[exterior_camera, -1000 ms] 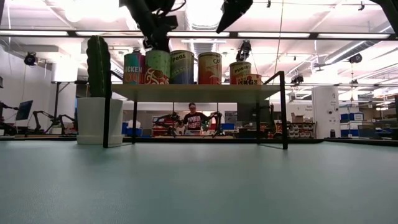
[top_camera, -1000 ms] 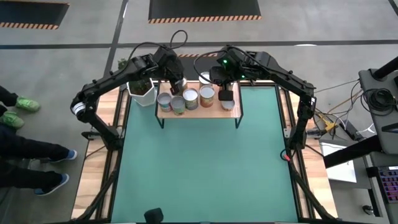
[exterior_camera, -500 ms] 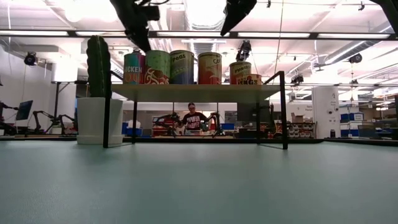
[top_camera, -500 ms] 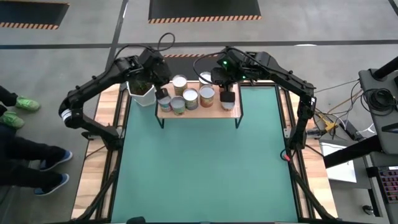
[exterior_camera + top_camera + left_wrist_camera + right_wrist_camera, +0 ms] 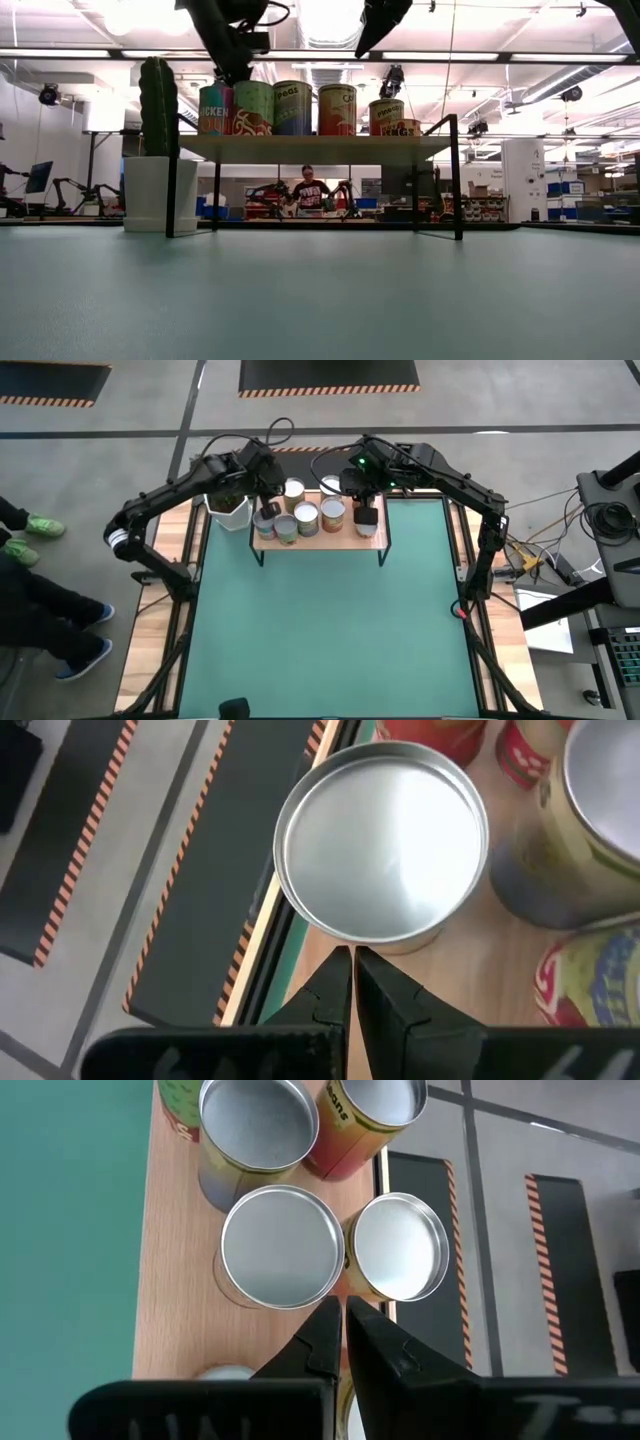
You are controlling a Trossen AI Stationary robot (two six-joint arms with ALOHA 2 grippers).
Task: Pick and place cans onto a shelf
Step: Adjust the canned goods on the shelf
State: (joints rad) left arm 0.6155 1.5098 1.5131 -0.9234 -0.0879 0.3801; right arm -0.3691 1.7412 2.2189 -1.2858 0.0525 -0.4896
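**Cans lined up on the shelf, both grippers closed and empty above them**

The cans point(image 5: 306, 518) stand in a tight cluster on the light-wood shelf point(image 5: 370, 538) at the far end of the green table point(image 5: 330, 630). From table height I count about five labels in a row point(image 5: 290, 108), red and green at one end, orange at the other, but they overlap, and a shorter tin point(image 5: 400, 127) at the end of the row barely clears the board. From above, the silver lids run along the board with at least one more tin set behind the row point(image 5: 293, 490). An exact count is hard, because both arms hang over the ends of the cluster.

The left gripper point(image 5: 264, 510) sits over the end of the shelf nearest the white cactus pot point(image 5: 229, 510). Its own camera shows its two fingers point(image 5: 352, 982) pressed together, nothing between them, tips just short of one silver lid point(image 5: 382, 840). Whether they touch the tin I cannot tell. Neighbouring cans are cut off at that picture's edge.

The right gripper point(image 5: 364, 515) hovers over the other end. Its fingers point(image 5: 340, 1335) are likewise closed on nothing, pointing at the seam between two lids point(image 5: 282, 1246). A pale rounded shape beneath its body is too hidden to name.

From table level only the dark undersides of both arms show, cropped by the frame. Beyond the shelf legs, a person point(image 5: 308, 190) is partly visible, far back in the room.
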